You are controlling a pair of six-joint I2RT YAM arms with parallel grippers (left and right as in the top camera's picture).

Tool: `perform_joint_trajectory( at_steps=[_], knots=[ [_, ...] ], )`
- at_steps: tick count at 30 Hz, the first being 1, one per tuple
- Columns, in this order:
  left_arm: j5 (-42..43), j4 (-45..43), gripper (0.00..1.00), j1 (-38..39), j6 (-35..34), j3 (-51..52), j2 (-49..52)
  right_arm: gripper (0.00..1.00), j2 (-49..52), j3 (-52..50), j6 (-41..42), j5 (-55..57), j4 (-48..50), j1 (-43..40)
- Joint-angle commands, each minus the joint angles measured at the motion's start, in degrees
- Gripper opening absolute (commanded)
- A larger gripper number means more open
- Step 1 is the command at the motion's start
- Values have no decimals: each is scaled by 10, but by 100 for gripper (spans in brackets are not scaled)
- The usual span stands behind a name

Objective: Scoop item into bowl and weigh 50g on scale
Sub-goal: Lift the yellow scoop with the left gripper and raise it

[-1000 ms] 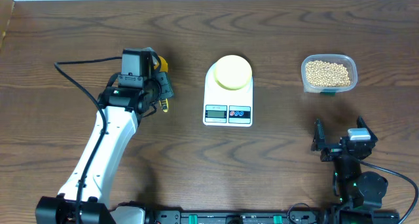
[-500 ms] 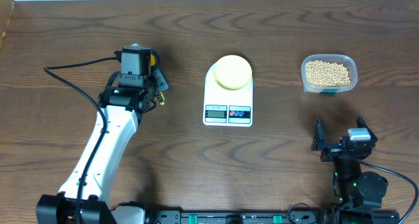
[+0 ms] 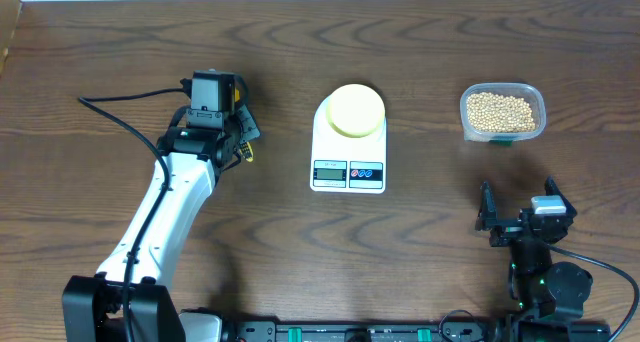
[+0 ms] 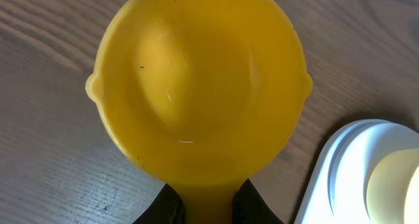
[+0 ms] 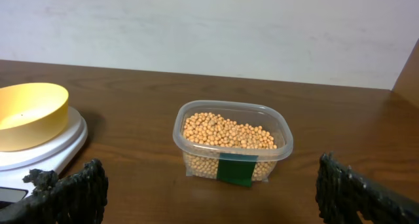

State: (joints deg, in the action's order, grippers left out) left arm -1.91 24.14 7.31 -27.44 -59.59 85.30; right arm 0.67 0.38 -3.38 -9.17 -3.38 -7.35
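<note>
- At table centre we find the scale (image 3: 348,147), with its screen and three buttons along the near edge. The bowl (image 3: 355,110) sits on the far part of the platform, inside the platform's edges.
- The beans (image 3: 500,109) are in the clear tub (image 3: 480,134), to the right of the scale and well apart from it, with a band of bare wood between the two. In the right wrist view the beans lie just below the tub's rim, and a green label (image 5: 237,169) sits on its near wall.
- Left gripper (image 4: 207,207): clamped on the handle of the yellow scoop (image 4: 196,86), one dark finger (image 4: 160,209) on each side. The scoop's cup opens toward the wrist camera.
- The scale's rounded left edge shows at the lower right of the left wrist view. It is near the scoop's rim but apart from it, with a strip of wood between. We cannot tell whether the scoop touches the table (image 3: 420,42).
- Right gripper (image 5: 209,196): jaws spread wide and holding nothing, fingers at the two bottom corners of its view. The tub is framed between them, further off, with bare wood from the fingertips to its near wall.
- Wood runs wide beyond the scale and tub to the far edge, and from the left arm out to the left edge.
</note>
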Motion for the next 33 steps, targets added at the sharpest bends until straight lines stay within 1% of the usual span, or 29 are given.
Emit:
perform_joint_trajectory(
  at_steps=[1,33],
  knots=[
    [-14,0,13,1,-7,-1,2,99,-3,-1,-1,0,-2,3],
    [-14,-7,13,1,-7,-1,2,99,-3,-1,-1,0,-2,3]
  ],
)
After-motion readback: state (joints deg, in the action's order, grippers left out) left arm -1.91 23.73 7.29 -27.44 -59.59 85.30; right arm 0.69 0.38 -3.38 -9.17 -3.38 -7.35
